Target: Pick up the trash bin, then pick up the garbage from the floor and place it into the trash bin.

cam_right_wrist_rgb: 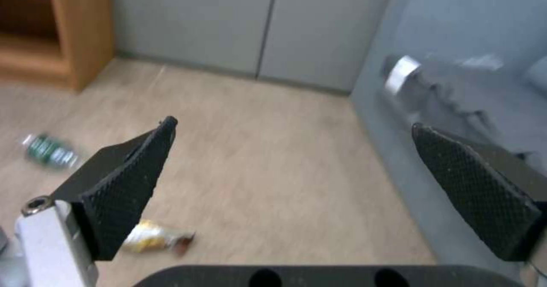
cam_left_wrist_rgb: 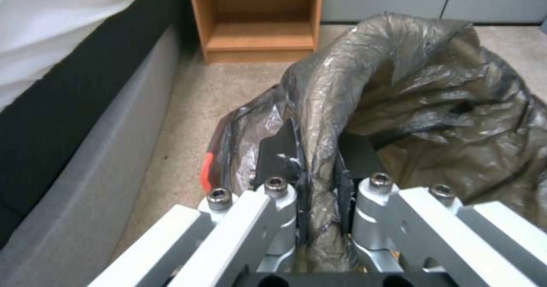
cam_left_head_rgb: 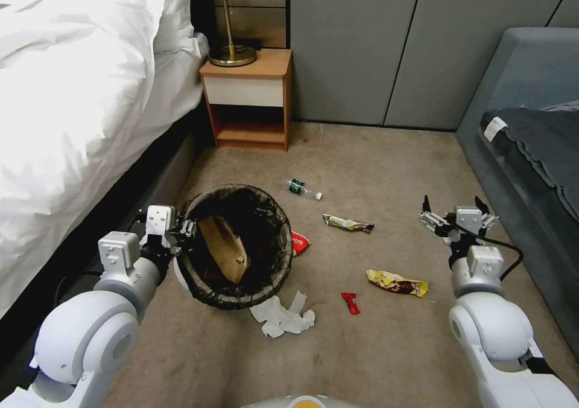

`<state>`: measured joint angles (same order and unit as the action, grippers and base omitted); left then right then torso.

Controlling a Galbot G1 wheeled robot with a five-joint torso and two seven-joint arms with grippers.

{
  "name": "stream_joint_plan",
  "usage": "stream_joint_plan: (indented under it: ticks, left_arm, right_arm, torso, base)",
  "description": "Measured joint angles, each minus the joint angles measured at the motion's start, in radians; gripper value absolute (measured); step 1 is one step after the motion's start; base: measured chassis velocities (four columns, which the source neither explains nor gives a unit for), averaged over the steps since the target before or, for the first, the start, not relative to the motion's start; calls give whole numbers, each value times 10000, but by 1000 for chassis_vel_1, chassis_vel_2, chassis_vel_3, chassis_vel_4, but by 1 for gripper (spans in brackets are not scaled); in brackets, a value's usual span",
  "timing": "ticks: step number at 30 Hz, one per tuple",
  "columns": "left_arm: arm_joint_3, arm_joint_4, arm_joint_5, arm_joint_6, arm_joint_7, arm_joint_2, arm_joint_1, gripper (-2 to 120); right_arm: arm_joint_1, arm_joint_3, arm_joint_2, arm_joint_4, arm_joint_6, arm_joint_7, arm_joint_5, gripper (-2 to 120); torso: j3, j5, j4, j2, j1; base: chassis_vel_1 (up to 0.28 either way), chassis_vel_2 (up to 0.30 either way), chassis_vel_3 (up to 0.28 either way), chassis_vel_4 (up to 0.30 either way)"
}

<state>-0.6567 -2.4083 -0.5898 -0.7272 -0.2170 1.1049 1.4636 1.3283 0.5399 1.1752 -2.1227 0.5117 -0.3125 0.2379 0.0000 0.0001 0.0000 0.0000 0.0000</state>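
Observation:
The trash bin [cam_left_head_rgb: 268, 201], white with a dark bag liner, is held just above the carpet at the left. My left gripper [cam_left_head_rgb: 184, 227] is shut on its near rim; the left wrist view shows the gripper [cam_left_wrist_rgb: 316, 171] pinching the liner [cam_left_wrist_rgb: 433, 107] and rim. A tan paper bag [cam_left_head_rgb: 223, 254] lies inside. Garbage lies on the floor: a red packet [cam_left_head_rgb: 300, 242] against the bin, white tissues [cam_left_head_rgb: 282, 317], a small red wrapper [cam_left_head_rgb: 350, 303], a yellow wrapper [cam_left_head_rgb: 397, 282], an olive wrapper [cam_left_head_rgb: 348, 223] and a clear bottle [cam_left_head_rgb: 300, 188]. My right gripper [cam_left_head_rgb: 456, 210] hangs open and unloaded at the right, above bare carpet.
A bed with white bedding [cam_left_head_rgb: 72, 94] runs along the left. A wooden nightstand [cam_left_head_rgb: 248, 100] with a brass lamp [cam_left_head_rgb: 232, 55] stands at the back by the grey wall panels. A grey sofa [cam_left_head_rgb: 531, 70] borders the right side.

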Motion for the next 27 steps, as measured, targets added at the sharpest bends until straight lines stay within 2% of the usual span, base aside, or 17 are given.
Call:
stream_joint_plan:
  ticks: [1,4,5,7,9,11,12,15,18,20,21,24,27]
  left_arm:
    - [0,0,0,0,0,0,0,6]
    - [-3,-63,-192,-61,-84,-108,-1,6]
    - [-3,-63,-192,-61,-84,-108,-1,6]
    - [-45,-131,-364,-69,-203,-148,15,6]
    - [-61,-163,-415,-70,-236,-153,27,6]
    - [-77,-308,-623,-73,-343,-146,104,6]
    - [-77,-308,-623,-73,-343,-146,104,6]
    - [-28,-532,-878,-76,-471,-116,95,6]
    - [64,-577,-1026,-77,-480,-157,2,6]
    - [120,-580,-1046,-80,-458,-193,-19,6]
    - [120,-580,-1046,-80,-458,-193,-19,6]
    - [156,-593,-1007,-83,-395,-175,-10,6]
    - [202,-627,-944,-84,-361,-125,-8,6]
  right_arm:
    - [0,0,0,0,0,0,0,100]
    - [-840,-356,-1423,35,1343,11,1343,100]
    - [-840,-356,-1423,35,1343,11,1343,100]
    - [-1467,-649,-2226,286,2129,35,2382,100]
    - [-1679,-766,-2481,409,2240,73,2782,100]
    - [-2495,-1368,-3218,1002,2373,467,3638,100]
    - [-2495,-1368,-3218,1002,2373,467,3638,100]
    - [-3251,-2011,-3863,1758,2373,1154,4163,100]
    - [-3454,-2217,-4300,2144,2360,1677,4347,100]
    - [-3570,-2393,-4711,2549,2338,2612,4244,100]
    - [-3570,-2393,-4711,2549,2338,2612,4244,100]
    - [-3767,-2750,-4945,3183,2314,3778,3600,100]
    - [-3922,-3009,-4884,3762,2291,4067,3338,100]
  torso:
    - [0,0,0,0,0]
    - [0,-4,0,0,0]
    - [0,-4,0,0,0]
    - [1,4,-1,0,0]
    - [1,2,1,0,0]
    - [1,1,1,-1,0]
    - [1,1,1,-1,0]
    - [2,1,4,1,0]
    - [1,2,0,0,0]
    - [1,0,-4,0,0]
    - [1,0,-4,0,0]
    - [1,1,-1,0,0]
    - [1,-5,4,0,0]
  base:
    - [0,0,0,0]
    - [0,0,0,0]
    - [0,0,0,0]
    - [0,0,0,0]
    - [0,0,0,0]
    - [0,0,0,0]
    - [0,0,0,0]
    - [0,0,0,0]
    - [0,0,0,0]
    - [0,0,0,0]
    - [0,0,0,0]
    - [0,0,0,0]
    - [0,0,0,0]
